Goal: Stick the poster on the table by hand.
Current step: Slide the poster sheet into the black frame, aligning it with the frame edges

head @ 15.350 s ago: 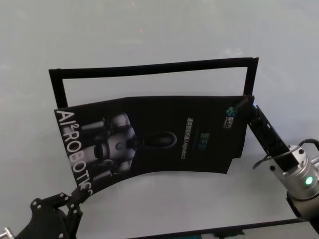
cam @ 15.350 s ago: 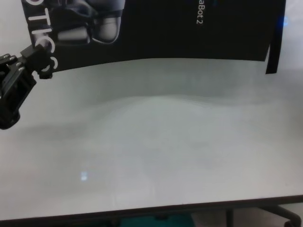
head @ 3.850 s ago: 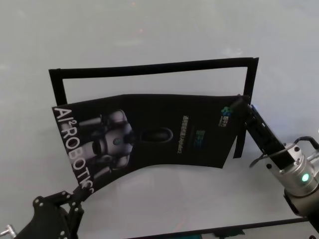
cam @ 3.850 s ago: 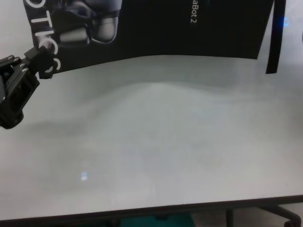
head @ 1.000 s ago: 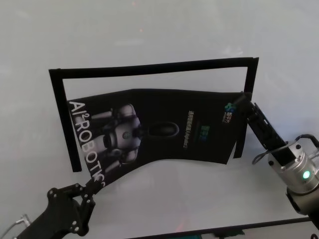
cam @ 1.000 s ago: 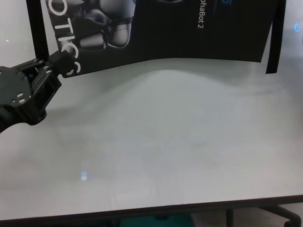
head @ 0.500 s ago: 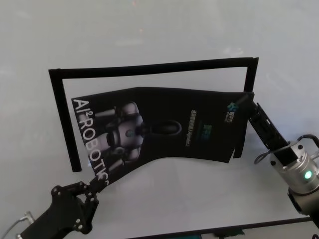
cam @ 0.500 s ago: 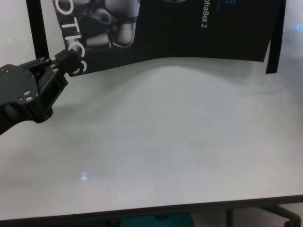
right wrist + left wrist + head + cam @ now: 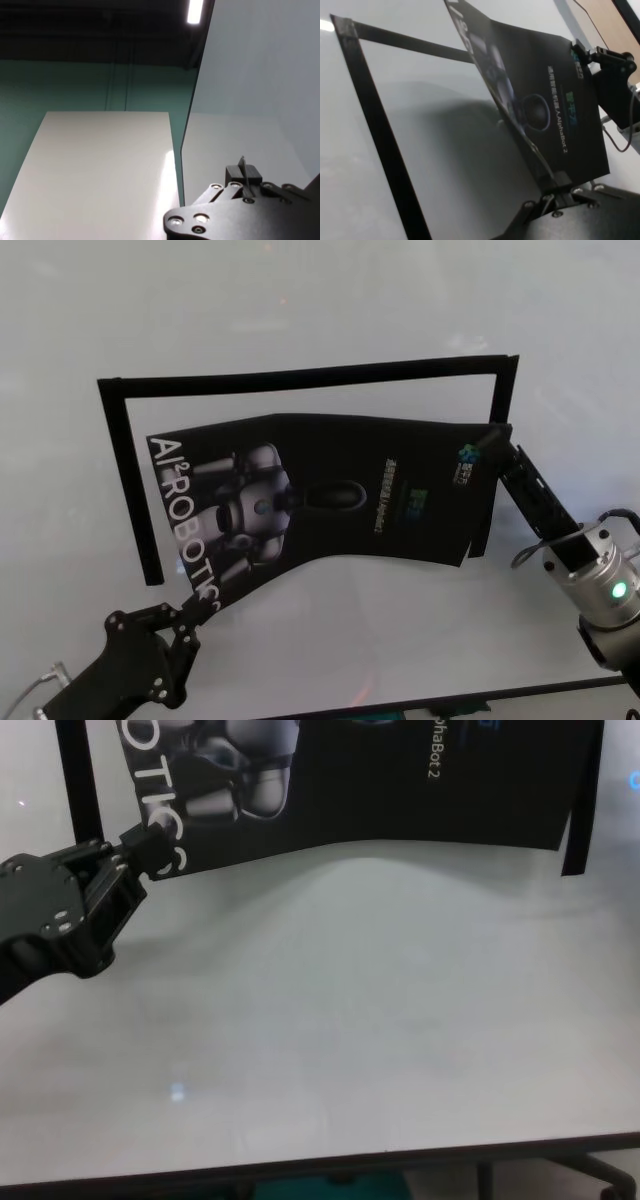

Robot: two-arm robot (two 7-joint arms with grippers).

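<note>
The poster (image 9: 330,505), glossy black with a silver robot picture and white lettering, hangs bowed above the white table (image 9: 340,650). My left gripper (image 9: 203,608) is shut on its near left corner, by the lettering. My right gripper (image 9: 492,444) is shut on its far right corner. In the chest view the left gripper (image 9: 150,852) pinches the poster (image 9: 400,780) at the "OTICS" letters. The left wrist view shows the poster (image 9: 540,100) rising from my fingertips (image 9: 561,180). The right wrist view shows only the right gripper (image 9: 243,176) on the sheet's thin edge.
A black tape outline (image 9: 300,375) lies on the table, with a far strip, a left strip (image 9: 130,490) and a right strip (image 9: 487,500). The poster hangs partly over it. The table's near edge (image 9: 330,1160) shows in the chest view.
My left gripper has moved right and a little forward with the poster's corner. The poster's left edge has shifted right, inside the left tape strip. The right gripper has barely moved.
</note>
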